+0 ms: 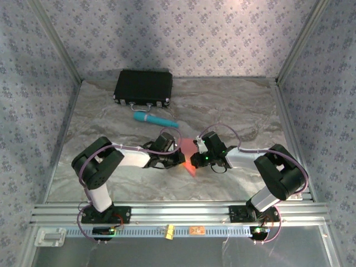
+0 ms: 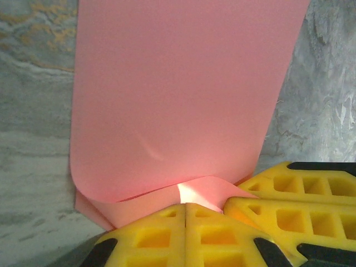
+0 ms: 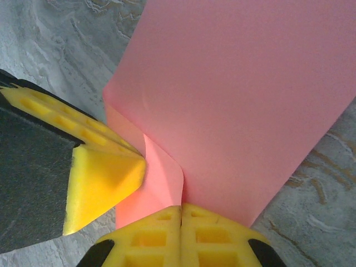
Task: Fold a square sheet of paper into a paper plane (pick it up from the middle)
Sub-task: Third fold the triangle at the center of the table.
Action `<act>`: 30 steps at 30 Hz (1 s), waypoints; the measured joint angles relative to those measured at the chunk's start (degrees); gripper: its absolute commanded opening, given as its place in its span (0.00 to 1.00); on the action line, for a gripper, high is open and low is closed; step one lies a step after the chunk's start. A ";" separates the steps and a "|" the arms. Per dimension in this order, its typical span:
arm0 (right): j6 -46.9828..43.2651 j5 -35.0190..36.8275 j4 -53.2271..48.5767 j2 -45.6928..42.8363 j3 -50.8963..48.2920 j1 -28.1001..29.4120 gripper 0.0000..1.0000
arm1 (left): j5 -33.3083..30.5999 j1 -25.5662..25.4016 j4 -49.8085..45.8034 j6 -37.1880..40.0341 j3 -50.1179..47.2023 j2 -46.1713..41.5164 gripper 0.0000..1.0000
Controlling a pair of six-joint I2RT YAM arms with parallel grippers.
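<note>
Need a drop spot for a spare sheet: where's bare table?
Free: far-right marble table between black rectangular case and right frame; near strip between arm bases. Crowded: centre, left tool and right tool shut on salmon-pink paper sheet, teal cylinder just beyond.

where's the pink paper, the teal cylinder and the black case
sheet of paper (image 2: 183,83): left wrist view, on its flat pink upper face
teal cylinder (image 1: 158,120): top external view, middle of its body
black case (image 1: 143,86): top external view, centre of its lid
</note>
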 measured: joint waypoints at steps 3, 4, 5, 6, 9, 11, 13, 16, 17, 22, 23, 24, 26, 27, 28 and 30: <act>0.04 0.00 -0.24 -0.28 0.00 0.00 0.05 | 0.04 -0.02 0.13 0.15 0.00 0.09 0.00; 0.07 0.00 -0.46 -0.48 0.00 0.00 0.08 | 0.04 -0.07 0.22 0.20 0.00 0.13 0.00; 0.15 0.00 -0.74 -0.72 0.07 0.00 0.11 | 0.04 -0.07 0.26 0.20 0.00 0.15 0.00; 0.39 0.00 -1.20 -1.03 0.20 -0.02 0.14 | 0.04 -0.07 0.26 0.20 0.00 0.15 0.00; 1.42 0.42 -4.76 -3.04 1.09 -0.72 0.28 | 0.04 -0.07 0.24 0.22 0.00 0.15 0.00; 2.01 0.57 -6.80 -5.49 1.38 -1.66 0.40 | 0.04 -0.07 0.17 0.39 0.04 0.15 0.00; 2.80 0.57 -8.04 -8.26 1.38 -2.43 0.46 | 0.04 -0.07 0.15 0.50 0.07 0.15 0.00; 4.24 0.00 -8.46 -11.37 1.36 -2.82 0.42 | 0.02 -0.07 0.13 0.61 0.07 0.15 0.00; 4.81 -0.85 -8.35 -11.82 1.36 -2.73 0.36 | 0.02 -0.07 0.13 0.61 0.07 0.15 0.00; 7.61 -5.14 -7.98 -11.08 1.29 0.28 0.07 | 0.00 -0.07 0.15 0.59 0.07 0.15 0.00; 8.02 -5.35 -8.07 -10.51 1.31 1.44 0.05 | 0.00 -0.07 0.15 0.59 0.07 0.15 0.00; 8.44 -5.49 -8.28 -9.90 1.40 2.32 0.04 | 0.00 -0.07 0.15 0.59 0.07 0.15 0.00; 9.07 -5.55 -8.96 -8.26 1.64 4.24 0.03 | 0.00 -0.07 0.15 0.59 0.07 0.15 0.00; 9.07 -5.51 -9.60 -7.65 1.88 4.92 0.03 | 0.00 -0.07 0.13 0.59 0.07 0.15 0.00; 9.07 -5.44 -10.36 -7.17 2.27 5.60 0.03 | 0.00 -0.07 0.13 0.59 0.07 0.15 0.00; 9.07 -5.11 -11.45 -6.71 3.17 6.32 0.02 | 0.00 -0.07 0.13 0.59 0.07 0.15 0.00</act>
